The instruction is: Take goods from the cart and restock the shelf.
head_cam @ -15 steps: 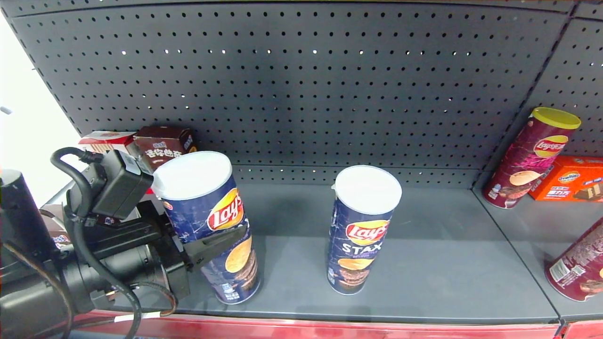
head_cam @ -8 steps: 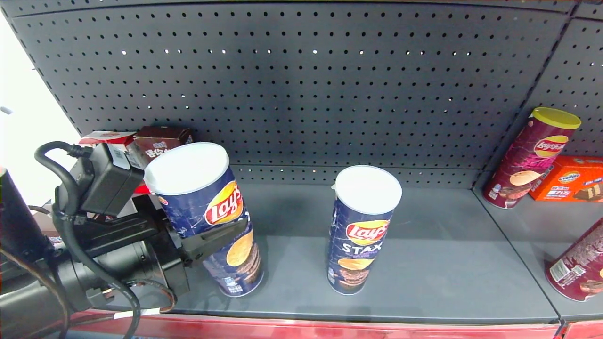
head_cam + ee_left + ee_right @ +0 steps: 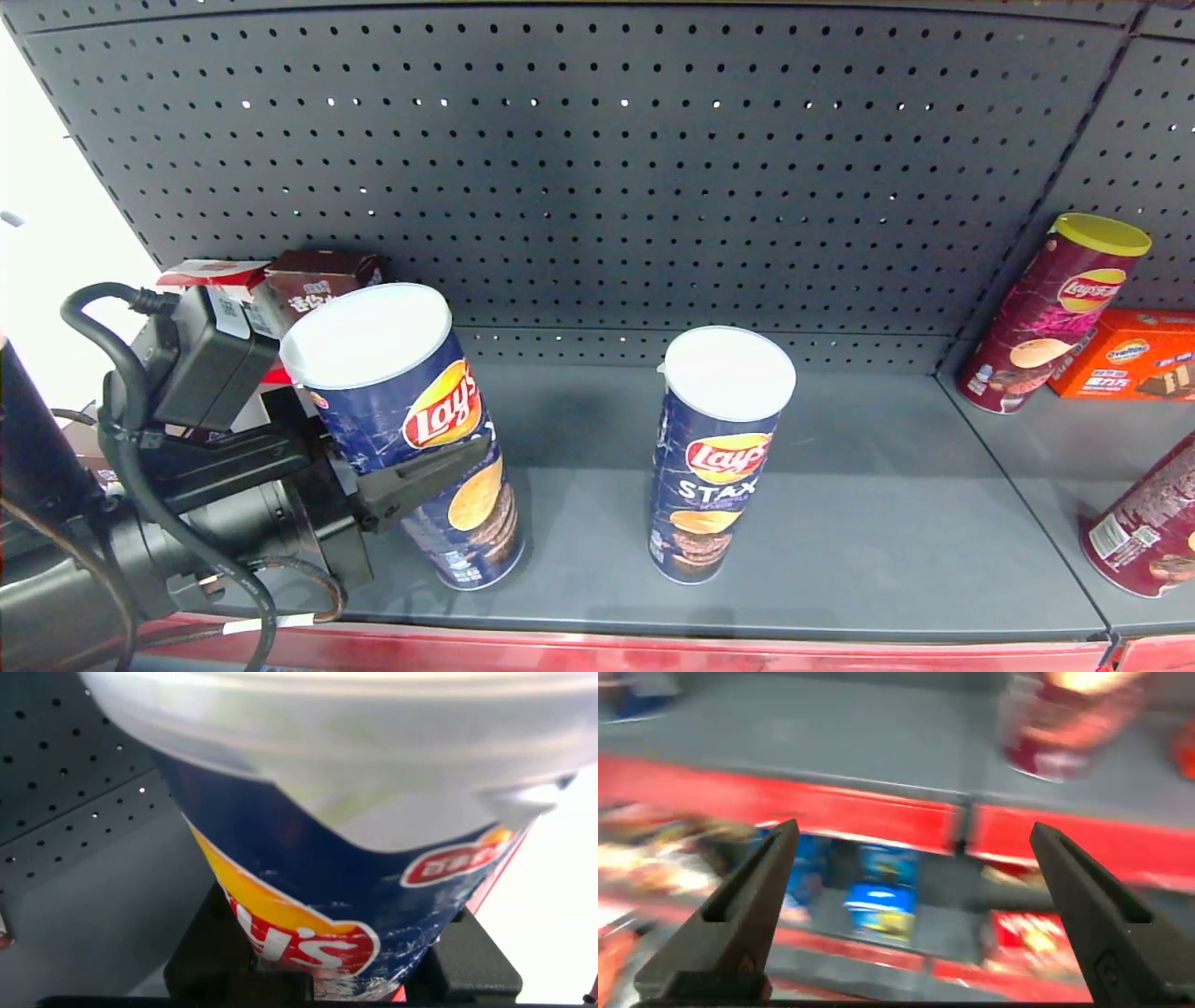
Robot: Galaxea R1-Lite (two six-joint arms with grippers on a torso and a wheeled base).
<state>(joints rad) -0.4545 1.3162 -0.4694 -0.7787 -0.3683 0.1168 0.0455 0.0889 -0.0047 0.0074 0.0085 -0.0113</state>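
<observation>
We are pinching a tilted blue chip can point(image 3: 439, 420) on the shelf point(image 3: 859, 532) with our left claw point(image 3: 411, 467), right claw point(image 3: 915, 905) spread.

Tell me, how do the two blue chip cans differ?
The left blue chip can leans, its top tipped leftward; the middle blue chip can stands upright. The left gripper clamps the left blue chip can; the middle blue chip can stands free on the shelf. Both have dark blue bodies and white lids.
</observation>
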